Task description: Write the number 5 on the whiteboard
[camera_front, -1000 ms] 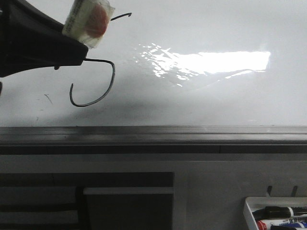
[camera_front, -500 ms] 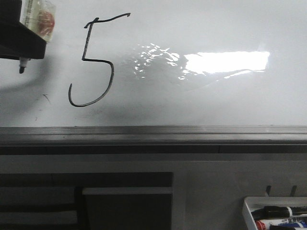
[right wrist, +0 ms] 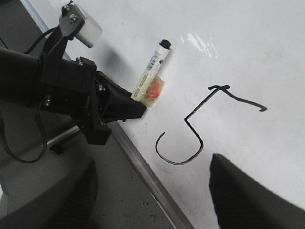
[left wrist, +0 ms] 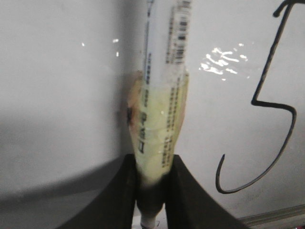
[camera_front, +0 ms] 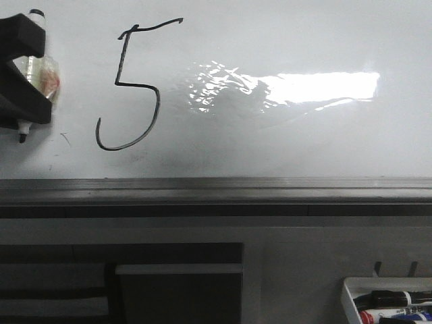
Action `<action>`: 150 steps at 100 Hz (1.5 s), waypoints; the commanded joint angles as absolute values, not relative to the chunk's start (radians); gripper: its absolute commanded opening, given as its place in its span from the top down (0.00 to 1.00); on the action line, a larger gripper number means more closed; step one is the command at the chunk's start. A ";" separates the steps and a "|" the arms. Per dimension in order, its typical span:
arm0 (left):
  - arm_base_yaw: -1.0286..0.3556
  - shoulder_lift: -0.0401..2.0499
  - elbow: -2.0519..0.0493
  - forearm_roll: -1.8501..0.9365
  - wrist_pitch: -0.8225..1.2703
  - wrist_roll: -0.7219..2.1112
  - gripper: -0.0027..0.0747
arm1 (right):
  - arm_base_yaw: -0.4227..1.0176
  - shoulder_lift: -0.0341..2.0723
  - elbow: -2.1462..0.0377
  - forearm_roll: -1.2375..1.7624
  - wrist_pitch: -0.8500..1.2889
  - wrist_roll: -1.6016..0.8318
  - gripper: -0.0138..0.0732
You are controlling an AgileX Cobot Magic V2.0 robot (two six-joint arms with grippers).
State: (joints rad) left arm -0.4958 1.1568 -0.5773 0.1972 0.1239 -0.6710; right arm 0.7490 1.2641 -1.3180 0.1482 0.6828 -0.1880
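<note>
A thin black number 5 (camera_front: 129,84) stands on the whiteboard (camera_front: 290,142), left of the glare patch. It also shows in the left wrist view (left wrist: 267,102) and the right wrist view (right wrist: 200,126). My left gripper (camera_front: 23,84) is at the far left of the front view, left of the 5, shut on a white marker (left wrist: 159,95) wrapped in yellowish tape. The marker also shows in the right wrist view (right wrist: 153,71). Its tip points down near the board. My right gripper (right wrist: 152,191) is open and empty, out of sight in the front view.
The board's grey metal rim (camera_front: 216,189) runs across the front view. A small white tray (camera_front: 388,300) with markers sits at the lower right. A tiny black tick mark (camera_front: 65,139) lies left of the 5. A dark cabinet front (camera_front: 121,283) is below.
My left gripper with the marker has moved left and down, away from the 5. The whole digit, partly covered a second ago, now shows.
</note>
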 commanded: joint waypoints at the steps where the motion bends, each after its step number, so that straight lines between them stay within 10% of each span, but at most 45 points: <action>1: -0.493 1.163 -0.616 0.184 0.038 -0.680 0.99 | 0.747 1.233 -1.344 0.141 0.625 -0.198 0.32; 42: -0.493 1.199 -0.616 0.190 -0.009 -0.678 0.98 | 0.747 1.233 -1.344 0.141 0.623 -0.198 0.32; 75: -0.493 1.173 -0.616 0.203 -0.007 -0.678 0.54 | 0.747 1.233 -1.344 0.141 0.625 -0.198 0.32; 99: -0.493 1.055 -0.616 0.203 0.101 -0.678 0.54 | 0.747 1.227 -1.344 0.138 0.625 -0.198 0.35; 120: -0.493 0.837 -0.609 0.216 0.203 -0.673 0.62 | 0.747 1.134 -1.252 0.118 0.552 -0.198 0.92; 137: -0.493 0.612 -0.545 0.237 0.167 -0.620 0.99 | 0.747 0.975 -1.026 0.116 0.374 -0.198 0.91; 150: -0.493 0.446 -0.461 0.248 0.160 -0.569 0.99 | 0.747 0.797 -0.787 0.116 0.185 -0.198 0.91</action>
State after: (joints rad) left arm -0.4958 0.5343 -0.4822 0.2393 0.2321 -0.5970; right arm 0.7490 0.9086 -0.8851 0.1211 0.3773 -0.1896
